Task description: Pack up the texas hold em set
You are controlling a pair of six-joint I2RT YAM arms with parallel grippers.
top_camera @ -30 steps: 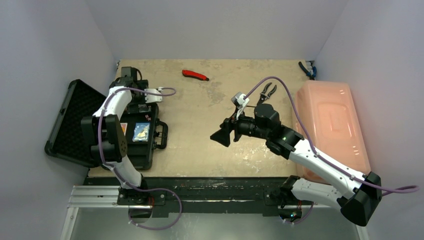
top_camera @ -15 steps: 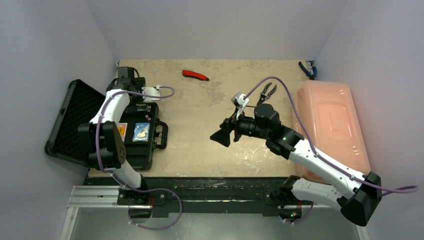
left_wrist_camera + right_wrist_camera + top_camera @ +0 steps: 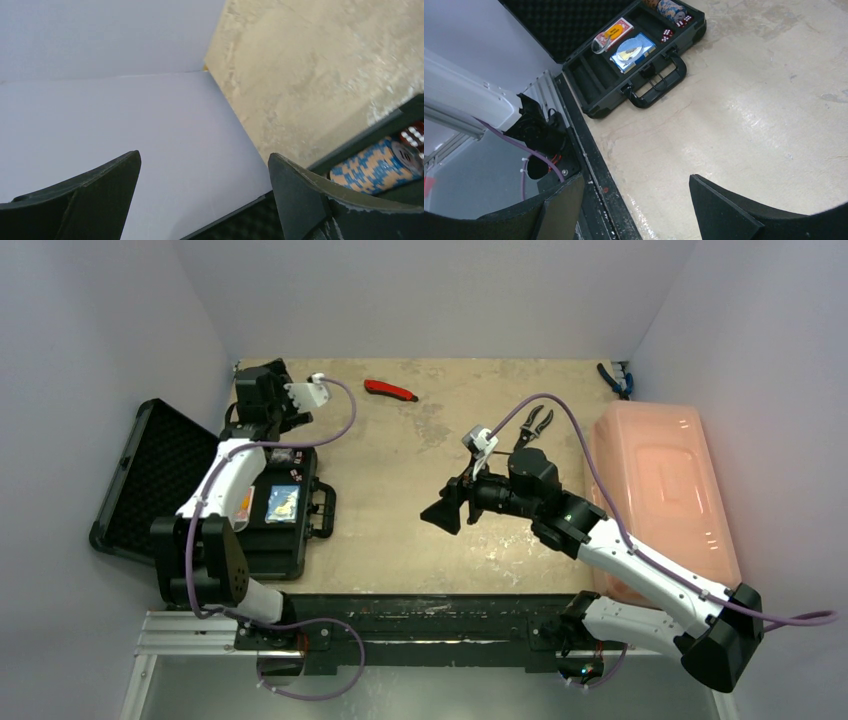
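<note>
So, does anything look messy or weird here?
Nothing is spilled or broken. The black case lies open, its foam lid reaching past the left edge of the table. A red-handled tool and black-handled pliers lie loose on the table; they don't look like poker things.

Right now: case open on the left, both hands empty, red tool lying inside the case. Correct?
Not quite. The red tool lies on the bare table near its far edge, outside the case; the top view shows it. The rest holds: case open on the left, left hand and right hand empty.
</note>
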